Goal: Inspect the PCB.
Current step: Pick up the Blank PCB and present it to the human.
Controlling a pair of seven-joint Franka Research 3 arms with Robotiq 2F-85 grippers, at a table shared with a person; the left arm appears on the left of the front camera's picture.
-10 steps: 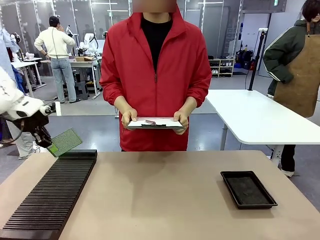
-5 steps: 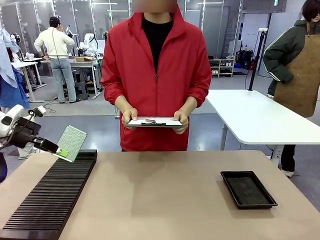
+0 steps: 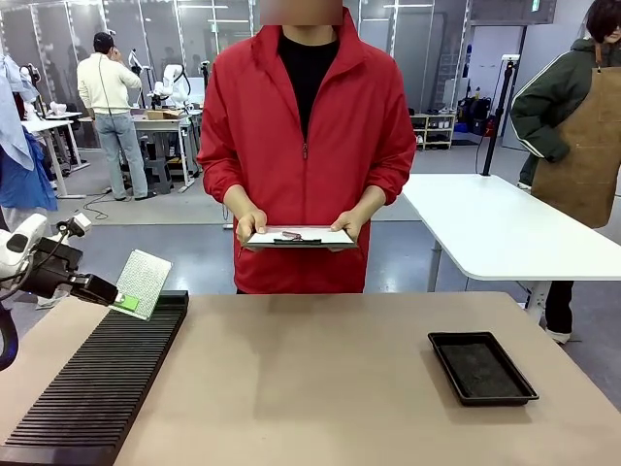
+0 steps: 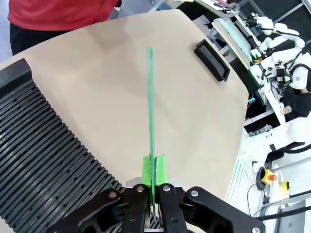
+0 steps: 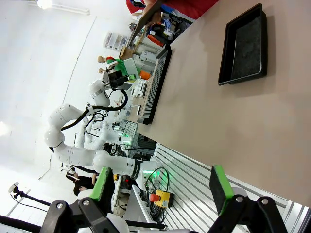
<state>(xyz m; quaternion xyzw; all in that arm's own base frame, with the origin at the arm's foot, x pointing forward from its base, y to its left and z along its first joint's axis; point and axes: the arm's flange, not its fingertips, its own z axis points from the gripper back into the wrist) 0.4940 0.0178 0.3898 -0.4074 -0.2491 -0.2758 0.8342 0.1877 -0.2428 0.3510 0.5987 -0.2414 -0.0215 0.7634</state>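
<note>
Well, thin speckled grey-green PCB

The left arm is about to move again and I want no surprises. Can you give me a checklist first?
1. Left gripper shut on the circuit board edge: ok.
2. Board lifted out of the black rack: ok.
3. Person's hands both on the clipboard, away from the board: ok.
4. Right gripper open, holding nothing: ok.
5. Black tray empty: ok.
6. Defects on the board's face: cannot tell, too small.
</note>
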